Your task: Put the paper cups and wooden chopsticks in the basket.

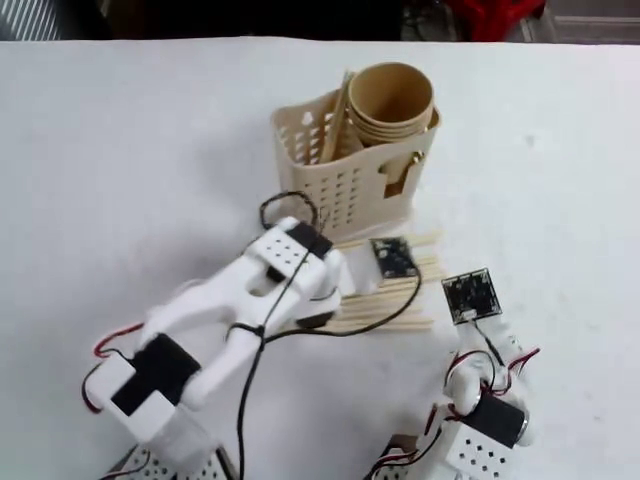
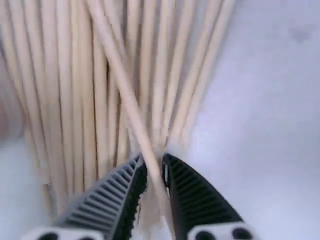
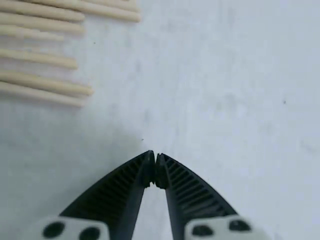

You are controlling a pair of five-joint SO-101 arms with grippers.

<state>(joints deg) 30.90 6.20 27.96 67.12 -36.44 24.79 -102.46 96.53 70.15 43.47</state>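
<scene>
The left gripper [image 2: 154, 167] is pinched almost closed on one chopstick [image 2: 122, 85] that lies slantwise over the rest, likely picked because it sits on top. The other chopsticks [image 1: 400, 295] lie in a row on the table [image 1: 150, 150], just before the basket [image 1: 345, 195], which holds stacked cups [image 1: 392, 100]. The right gripper [image 3: 155, 162] is closed and empty over bare table.

Soft, even light is bathing the white table [image 1: 120, 150], bright without hard glare. The basket [image 1: 340, 190] is throwing barely any shadow; a dim grey shade is pooling beside the right gripper [image 3: 154, 167]. The wooden chopsticks [image 2: 90, 75] are showing pale, evenly lit.
</scene>
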